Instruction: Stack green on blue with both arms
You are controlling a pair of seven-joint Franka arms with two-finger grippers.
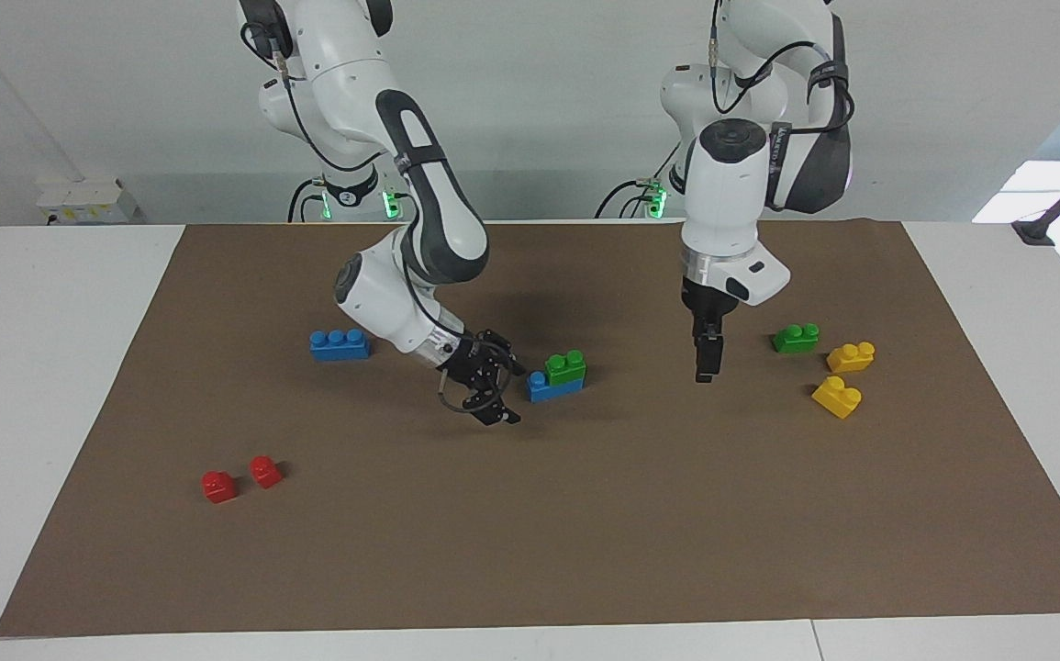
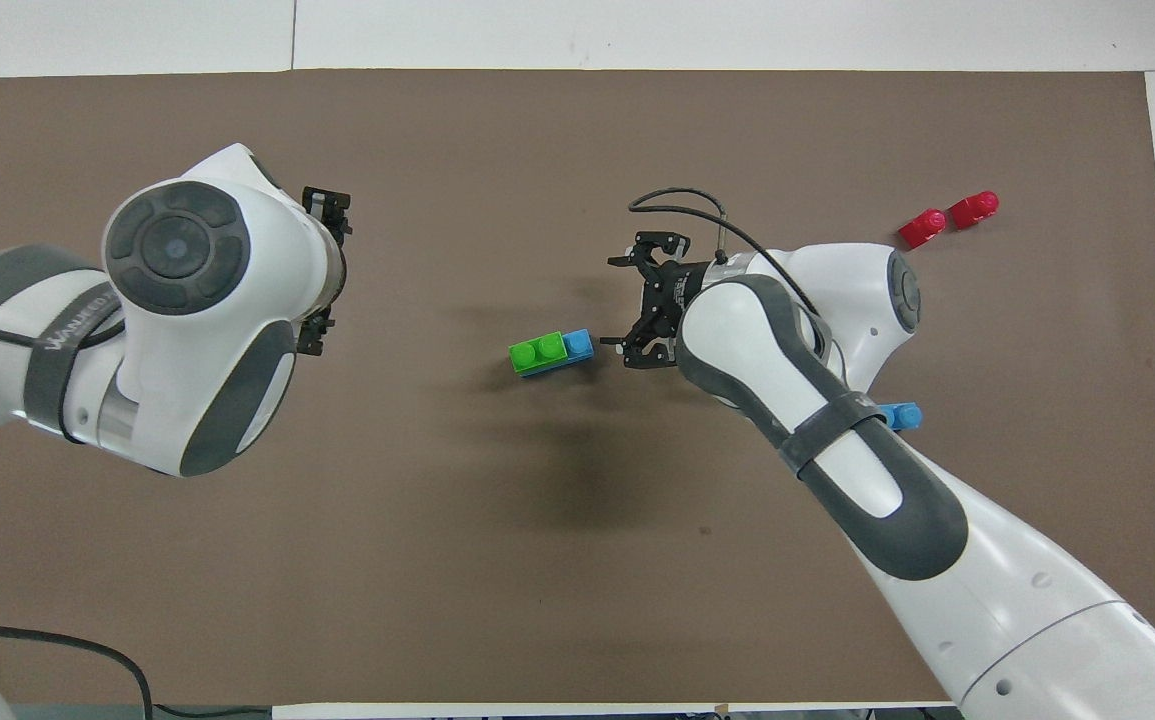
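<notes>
A green brick [image 1: 566, 365] sits on a blue brick [image 1: 543, 387] near the middle of the mat, covering two of its studs; the stack also shows in the overhead view, green [image 2: 535, 352] on blue [image 2: 579, 344]. My right gripper [image 1: 515, 393] is open and low beside the stack's uncovered blue end, apart from it; it also shows in the overhead view [image 2: 619, 305]. My left gripper [image 1: 707, 372] points down, raised over bare mat between the stack and a second green brick [image 1: 796, 337]. A second blue brick [image 1: 339, 344] lies toward the right arm's end.
Two yellow bricks [image 1: 851, 355] [image 1: 837, 397] lie by the second green brick, toward the left arm's end. Two small red bricks [image 1: 218, 486] [image 1: 265, 471] lie farther from the robots toward the right arm's end. The brown mat [image 1: 585, 532] covers the table.
</notes>
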